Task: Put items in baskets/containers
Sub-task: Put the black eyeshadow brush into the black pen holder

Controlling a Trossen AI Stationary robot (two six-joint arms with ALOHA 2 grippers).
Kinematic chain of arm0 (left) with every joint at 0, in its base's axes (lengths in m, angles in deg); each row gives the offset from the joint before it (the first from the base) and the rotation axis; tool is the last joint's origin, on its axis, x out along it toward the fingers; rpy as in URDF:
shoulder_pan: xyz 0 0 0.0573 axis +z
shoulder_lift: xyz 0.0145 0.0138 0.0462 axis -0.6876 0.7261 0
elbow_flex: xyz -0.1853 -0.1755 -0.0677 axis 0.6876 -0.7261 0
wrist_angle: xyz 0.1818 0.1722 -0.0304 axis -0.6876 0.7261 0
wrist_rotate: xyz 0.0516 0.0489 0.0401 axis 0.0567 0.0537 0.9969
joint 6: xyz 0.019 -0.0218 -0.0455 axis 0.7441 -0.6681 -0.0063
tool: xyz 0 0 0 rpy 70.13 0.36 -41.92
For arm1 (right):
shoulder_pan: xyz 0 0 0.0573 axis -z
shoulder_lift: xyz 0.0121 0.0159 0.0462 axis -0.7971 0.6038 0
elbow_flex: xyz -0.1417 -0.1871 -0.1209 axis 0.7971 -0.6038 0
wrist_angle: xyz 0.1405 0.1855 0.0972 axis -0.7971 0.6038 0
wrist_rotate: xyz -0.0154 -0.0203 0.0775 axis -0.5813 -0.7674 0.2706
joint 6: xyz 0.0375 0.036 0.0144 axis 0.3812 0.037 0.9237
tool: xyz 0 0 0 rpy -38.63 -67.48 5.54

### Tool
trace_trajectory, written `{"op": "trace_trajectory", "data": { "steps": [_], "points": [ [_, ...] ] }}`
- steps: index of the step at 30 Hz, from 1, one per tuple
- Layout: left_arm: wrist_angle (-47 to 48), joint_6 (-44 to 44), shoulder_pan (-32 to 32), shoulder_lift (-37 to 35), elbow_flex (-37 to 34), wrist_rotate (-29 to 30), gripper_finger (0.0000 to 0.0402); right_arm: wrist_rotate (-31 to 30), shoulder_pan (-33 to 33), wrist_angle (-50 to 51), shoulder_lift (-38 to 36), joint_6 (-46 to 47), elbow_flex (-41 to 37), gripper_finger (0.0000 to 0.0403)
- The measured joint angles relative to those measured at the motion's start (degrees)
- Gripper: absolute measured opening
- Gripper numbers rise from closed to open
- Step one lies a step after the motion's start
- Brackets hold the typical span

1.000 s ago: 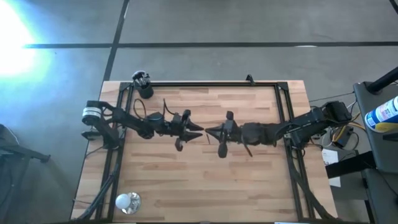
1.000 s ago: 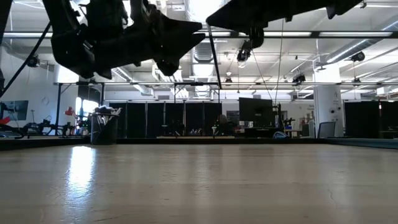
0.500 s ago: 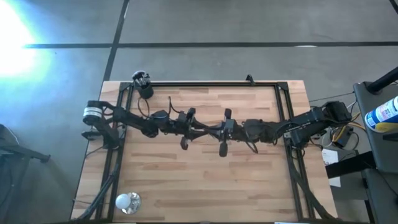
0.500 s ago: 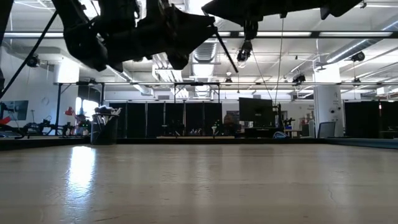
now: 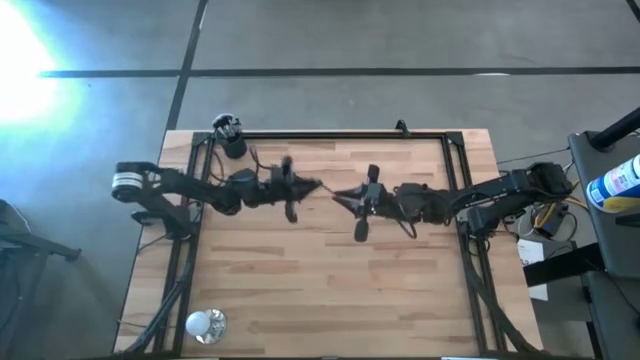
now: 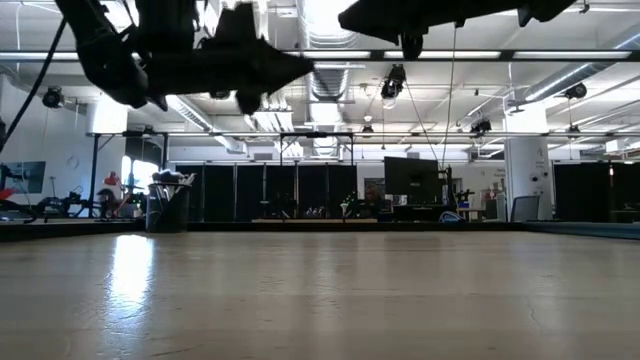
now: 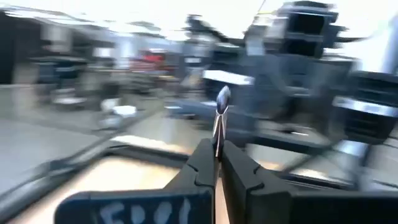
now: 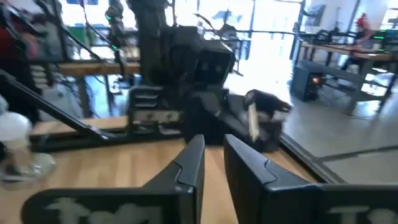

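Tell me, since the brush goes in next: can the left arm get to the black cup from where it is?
Probably yes. The left gripper, shut on a makeup brush, hangs above mid-table; the black cup stands at the far left corner, with bare table between.

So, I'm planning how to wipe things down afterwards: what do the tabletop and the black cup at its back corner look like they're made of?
The pale striped tabletop looks like wood, butcher-block style: narrow light planks with visible seams, and a smooth sealed finish that mirrors the ceiling lights in the low view. The small black cylindrical cup holding brushes looks matte and dark, plastic or coated metal; the pictures do not settle which.
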Motion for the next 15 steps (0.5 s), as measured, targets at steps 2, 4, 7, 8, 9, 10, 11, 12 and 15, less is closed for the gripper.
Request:
{"op": "trace_trajectory", "data": {
  "steps": [2, 4, 7, 8, 9, 10, 11, 12, 15],
  "points": [
    [2.34, 0.44, 1.79, -2.67, -1.63, 5.20, 0.0005, -0.13, 1.04, 3.43, -1.50, -0.82, 0.00, 0.0062],
    [6.48, 1.32, 3.24, -5.64, -2.97, 12.74, 0.0005, -0.09, 2.20, 7.37, -3.04, -1.64, -0.12, 0.0066],
    [13.98, 3.22, 4.84, -10.09, -3.55, 25.37, 0.0005, 0.05, 4.31, 9.64, -4.79, -1.68, -1.50, 0.0064],
    [16.23, 3.77, 5.39, -11.63, -3.53, 29.63, 0.0005, 0.09, 5.08, 9.45, -5.17, -1.76, -2.26, 0.0061],
    [18.16, 4.21, 5.86, -12.94, -3.53, 33.65, 0.0005, 0.24, 5.87, 9.42, -5.51, -1.89, -3.19, 0.0058],
    [19.92, 4.62, 6.51, -14.22, -3.53, 37.41, 0.0005, 0.76, 6.79, 9.09, -5.64, -1.87, -4.05, 0.0053],
    [22.03, 4.89, 7.38, -15.62, -3.53, 41.30, 0.0005, 1.82, 7.77, 8.35, -5.87, -1.64, -4.88, 0.0049],
    [24.39, 4.90, 8.36, -16.86, -3.53, 44.63, 0.0005, 3.00, 8.70, 7.48, -5.95, -1.26, -5.97, 0.0044],
    [32.32, 2.96, 12.48, -19.98, -3.53, 50.30, 0.0004, 6.81, 11.50, 3.36, -5.89, 0.30, -9.02, 0.0031]
  ]
}}
